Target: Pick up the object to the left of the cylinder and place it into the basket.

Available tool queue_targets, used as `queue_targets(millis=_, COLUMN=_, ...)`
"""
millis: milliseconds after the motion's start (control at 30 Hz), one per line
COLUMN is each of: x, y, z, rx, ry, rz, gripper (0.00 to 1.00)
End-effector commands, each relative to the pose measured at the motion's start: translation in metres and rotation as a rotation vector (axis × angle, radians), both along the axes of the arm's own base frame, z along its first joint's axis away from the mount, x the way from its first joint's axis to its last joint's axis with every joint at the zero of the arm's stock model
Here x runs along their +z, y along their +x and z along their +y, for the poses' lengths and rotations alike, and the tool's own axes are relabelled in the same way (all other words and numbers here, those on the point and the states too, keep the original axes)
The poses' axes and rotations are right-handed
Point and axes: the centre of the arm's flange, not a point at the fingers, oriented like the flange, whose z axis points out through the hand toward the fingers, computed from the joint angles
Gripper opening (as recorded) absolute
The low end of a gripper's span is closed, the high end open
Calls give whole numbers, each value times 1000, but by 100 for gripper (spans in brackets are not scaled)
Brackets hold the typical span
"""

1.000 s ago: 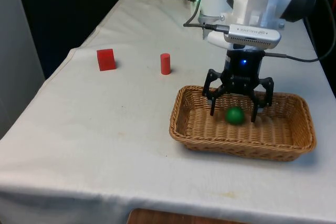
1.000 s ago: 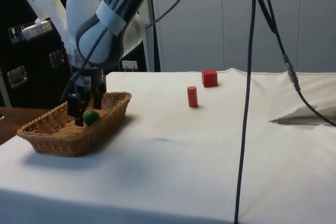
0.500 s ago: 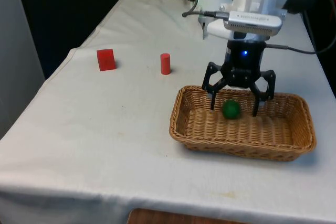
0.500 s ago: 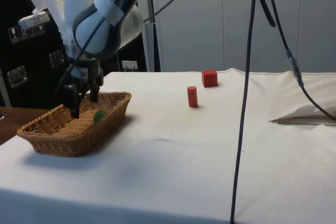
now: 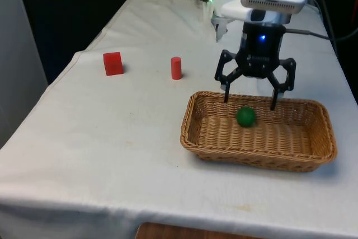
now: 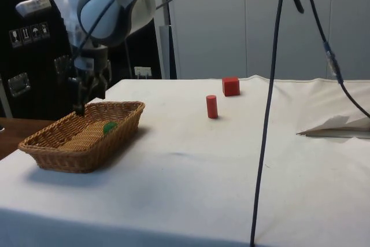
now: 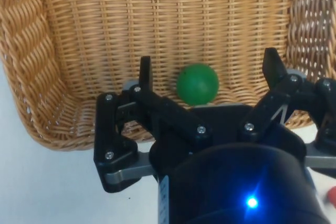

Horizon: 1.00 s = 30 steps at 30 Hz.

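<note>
Although the job is to put the thing left of the cylinder into the basket, that part does not look done. One red block [image 5: 113,63] sits on the white cloth, on the front view's left of the one red cylinder [image 5: 176,68], and nothing is touching it. It looks like the thing to pick up. One brown woven basket [image 5: 196,138] sits near the front view's right, and one green ball [image 5: 245,116] lies inside it. One black gripper [image 5: 254,103] hangs just above the basket's far rim, over the ball, with its fingers spread wide and nothing between them. So I think the arm must go to the block, grab it, and carry it to the basket.
</note>
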Motion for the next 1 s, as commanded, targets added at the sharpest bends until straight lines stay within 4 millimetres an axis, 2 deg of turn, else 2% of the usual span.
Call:
queue_targets(millis=0, x=4, y=-1, z=-1, rx=-5, ry=-11, rz=6, gripper=100)
queue_targets(millis=333, x=25, y=0, z=-3, rx=6, ry=-27, rz=17, gripper=100)
queue_targets(millis=967, x=46, y=4, z=-8, rx=10, ry=-23, rz=77, gripper=100)
